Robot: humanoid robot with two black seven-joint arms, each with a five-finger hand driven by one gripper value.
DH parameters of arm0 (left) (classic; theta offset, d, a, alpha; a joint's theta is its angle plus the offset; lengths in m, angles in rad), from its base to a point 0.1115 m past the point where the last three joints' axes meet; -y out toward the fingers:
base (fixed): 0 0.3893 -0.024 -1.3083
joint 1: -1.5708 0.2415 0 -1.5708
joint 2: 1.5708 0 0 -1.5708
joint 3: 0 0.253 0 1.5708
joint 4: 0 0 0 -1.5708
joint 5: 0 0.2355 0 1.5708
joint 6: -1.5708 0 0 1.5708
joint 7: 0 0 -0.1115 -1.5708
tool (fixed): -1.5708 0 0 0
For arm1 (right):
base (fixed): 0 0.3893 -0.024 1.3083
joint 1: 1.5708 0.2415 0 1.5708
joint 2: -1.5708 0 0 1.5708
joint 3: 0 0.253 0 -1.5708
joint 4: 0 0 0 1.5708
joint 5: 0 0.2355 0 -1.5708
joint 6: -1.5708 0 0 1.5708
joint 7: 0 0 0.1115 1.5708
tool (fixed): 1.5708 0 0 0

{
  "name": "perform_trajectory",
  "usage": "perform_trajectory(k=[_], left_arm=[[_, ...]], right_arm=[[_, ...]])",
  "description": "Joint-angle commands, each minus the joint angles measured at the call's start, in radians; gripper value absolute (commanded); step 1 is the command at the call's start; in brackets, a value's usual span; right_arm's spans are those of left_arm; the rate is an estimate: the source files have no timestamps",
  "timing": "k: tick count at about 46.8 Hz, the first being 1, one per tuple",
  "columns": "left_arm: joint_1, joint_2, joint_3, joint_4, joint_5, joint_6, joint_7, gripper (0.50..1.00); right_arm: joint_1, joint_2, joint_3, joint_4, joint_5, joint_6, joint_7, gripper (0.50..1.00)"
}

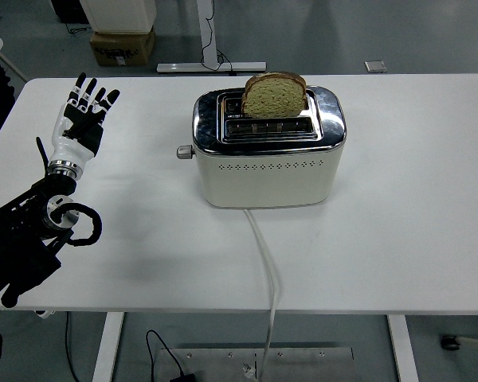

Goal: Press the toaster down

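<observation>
While the fingers (pixel 92 91) of the left hand (pixel 81 123) are spread wide, gripping nothing, the hand hovers over the table's (pixel 406 199) left side. The lever (pixel 184 152) sticks out of the toaster's (pixel 268 155) left end, well apart to the right & slightly nearer. Toaster sits mid-table, long axis left-right, bread (pixel 275 95) up in the back slot. Right arm's not visible, so left's the obvious one.

Bread slice (pixel 275 95) bottom hidden inside toaster (pixel 267 151).
</observation>
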State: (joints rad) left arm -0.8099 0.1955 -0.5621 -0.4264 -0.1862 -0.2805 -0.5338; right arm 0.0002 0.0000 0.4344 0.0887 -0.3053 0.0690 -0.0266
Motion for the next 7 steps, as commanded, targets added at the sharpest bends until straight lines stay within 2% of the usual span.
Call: perform_trajectory(k=[1,7], left_arm=[[0.000,-0.005,-0.001,0.000,-0.001,0.001,-0.002,1.000],[0.001,-0.008,-0.019,0.000,-0.002,0.000,0.000,1.000]], right_arm=[[0.000,0.000,0.000,-0.001,0.000,-0.001,0.001,0.998],[0.000,0.000,0.001,-0.001,0.000,-0.001,0.001,0.998]])
